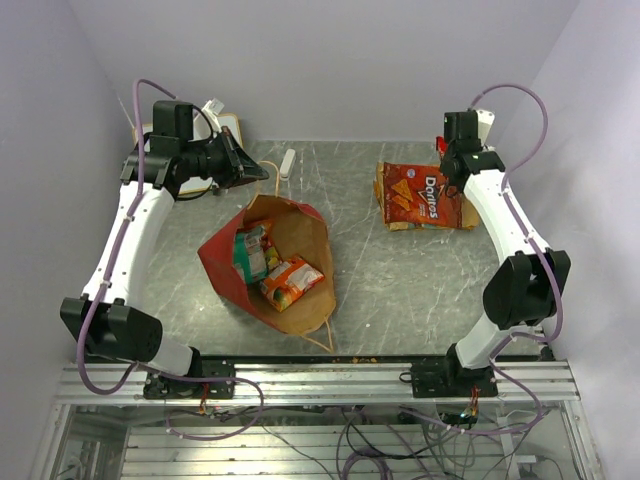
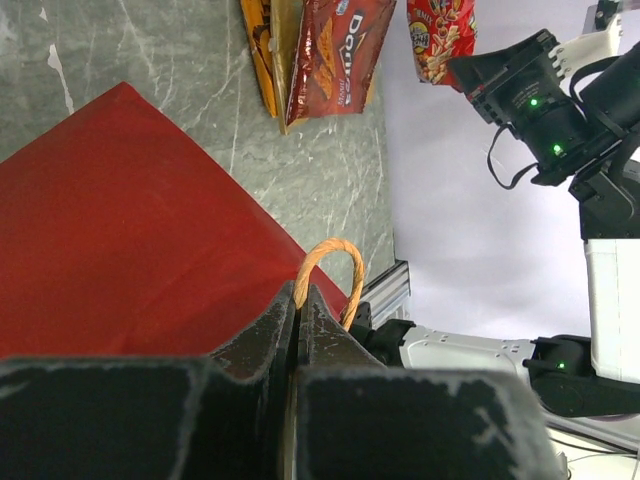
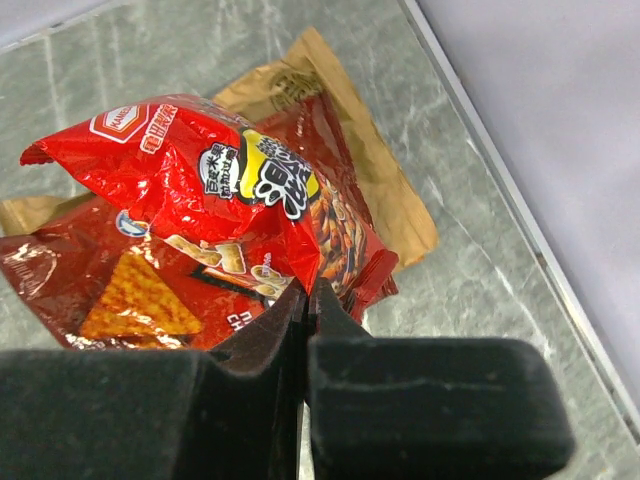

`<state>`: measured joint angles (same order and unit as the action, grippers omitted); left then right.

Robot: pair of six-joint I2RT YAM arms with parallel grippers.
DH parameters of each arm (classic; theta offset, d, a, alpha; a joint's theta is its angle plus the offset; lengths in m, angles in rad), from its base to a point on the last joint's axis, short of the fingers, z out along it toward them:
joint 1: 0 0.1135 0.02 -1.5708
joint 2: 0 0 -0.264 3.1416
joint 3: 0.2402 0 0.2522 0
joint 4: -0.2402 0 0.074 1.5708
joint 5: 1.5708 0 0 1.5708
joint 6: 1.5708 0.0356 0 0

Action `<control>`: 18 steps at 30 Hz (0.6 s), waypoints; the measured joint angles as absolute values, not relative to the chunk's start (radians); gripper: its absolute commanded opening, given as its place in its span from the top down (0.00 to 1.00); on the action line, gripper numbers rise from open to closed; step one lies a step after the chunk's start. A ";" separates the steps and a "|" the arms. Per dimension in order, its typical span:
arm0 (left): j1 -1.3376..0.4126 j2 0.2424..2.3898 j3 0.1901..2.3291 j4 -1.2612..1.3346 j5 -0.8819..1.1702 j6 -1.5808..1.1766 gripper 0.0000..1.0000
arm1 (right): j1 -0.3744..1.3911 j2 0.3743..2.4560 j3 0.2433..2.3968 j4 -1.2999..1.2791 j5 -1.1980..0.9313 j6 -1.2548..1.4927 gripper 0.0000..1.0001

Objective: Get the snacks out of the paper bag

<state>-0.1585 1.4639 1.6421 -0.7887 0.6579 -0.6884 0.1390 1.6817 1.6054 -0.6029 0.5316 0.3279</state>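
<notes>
The paper bag (image 1: 300, 230) lies open mid-table, red outside and brown inside. A teal packet (image 1: 249, 252) and an orange packet (image 1: 291, 281) lie in its mouth. My left gripper (image 1: 250, 172) (image 2: 301, 290) is shut on the bag's tan cord handle (image 2: 335, 262), just above the red bag wall (image 2: 120, 230). My right gripper (image 1: 443, 150) (image 3: 311, 290) is shut on the corner of a red snack packet (image 3: 190, 180), held above a Doritos packet (image 1: 425, 195) (image 3: 120, 295) and a tan packet (image 3: 385, 195) lying at the back right.
A white board (image 1: 225, 125) leans at the back left behind my left arm. A white marker (image 1: 287, 162) lies near the bag's back end. Walls close in on three sides, and an aluminium rail (image 1: 320, 380) runs along the near edge.
</notes>
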 measured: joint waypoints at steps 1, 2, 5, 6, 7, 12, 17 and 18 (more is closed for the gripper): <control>-0.159 1.465 1.642 -0.789 0.659 -0.689 0.93 | 0.133 1.682 1.596 -0.608 0.539 0.350 1.00; -0.159 1.466 1.642 -0.789 0.659 -0.689 0.93 | 0.130 1.684 1.588 -0.611 0.545 0.368 1.00; -0.159 1.471 1.642 -0.788 0.659 -0.688 0.93 | 0.124 1.694 1.566 -0.611 0.556 0.408 1.00; -0.159 1.472 1.642 -0.788 0.659 -0.688 0.93 | 0.124 1.702 1.562 -0.611 0.558 0.421 1.00; -0.159 1.475 1.642 -0.788 0.659 -0.689 0.93 | 0.124 1.711 1.559 -0.611 0.558 0.434 1.00; -0.159 1.486 1.642 -0.783 0.659 -0.689 0.93 | 0.124 1.737 1.512 -0.611 0.553 0.493 1.00; -0.159 1.496 1.642 -0.779 0.660 -0.689 0.93 | 0.124 1.769 1.494 -0.595 0.545 0.511 1.00; -0.159 1.497 1.642 -0.777 0.659 -0.689 0.93 | 0.124 1.779 1.494 -0.588 0.545 0.512 1.00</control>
<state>-0.1585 1.4971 1.6421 -0.7773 0.6594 -0.6888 0.1238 1.7794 1.4937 -0.5884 0.5453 0.5121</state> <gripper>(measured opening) 0.081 0.006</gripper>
